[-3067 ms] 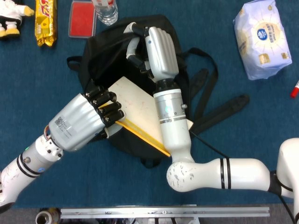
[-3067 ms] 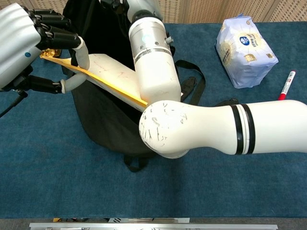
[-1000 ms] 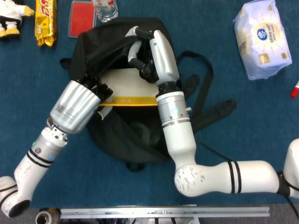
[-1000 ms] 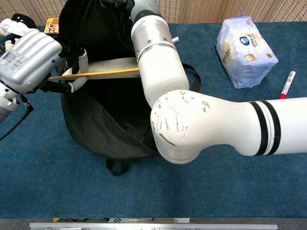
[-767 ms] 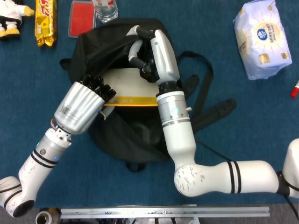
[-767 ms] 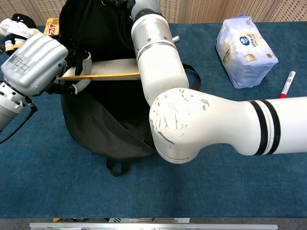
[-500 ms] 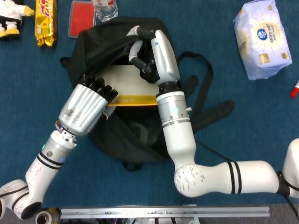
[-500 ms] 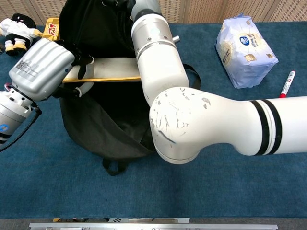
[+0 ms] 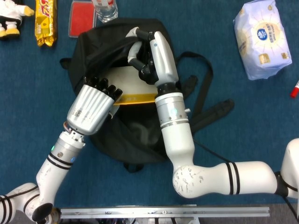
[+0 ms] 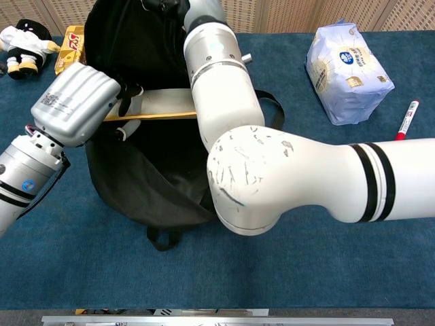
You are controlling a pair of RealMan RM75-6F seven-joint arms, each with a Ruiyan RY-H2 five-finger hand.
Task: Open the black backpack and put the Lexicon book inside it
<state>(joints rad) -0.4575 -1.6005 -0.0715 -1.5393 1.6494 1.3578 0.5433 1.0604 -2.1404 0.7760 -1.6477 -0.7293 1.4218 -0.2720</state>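
We see one black backpack (image 9: 117, 130) lying on the blue table (image 9: 243, 121), and one book (image 9: 128, 81) sticking out of its open top. The book is pale with a yellow edge, and it lies partly inside the bag. We cannot read a name on it.

Around the bag we count one white tissue pack (image 9: 261, 39), one red marker (image 10: 406, 119), one yellow snack bar (image 9: 46, 21), one red flat box (image 9: 82, 18), one clear bottle (image 9: 103, 9) and one small stuffed toy (image 9: 11, 16). All of these sit well apart from the bag, except the bottle and the red box, which are just beside its top.

We have two hands here. Our left hand (image 9: 93, 107) comes in from the lower left, with its back facing up. Its dark fingers (image 9: 105, 86) curl over the left end of the book and hold it. Our right hand (image 9: 152, 53) reaches up from below, over the middle of the bag. Its fingers are bent around the black flap at the bag's mouth and grip it, holding the opening up. Our right arm lies across the book and hides part of it.
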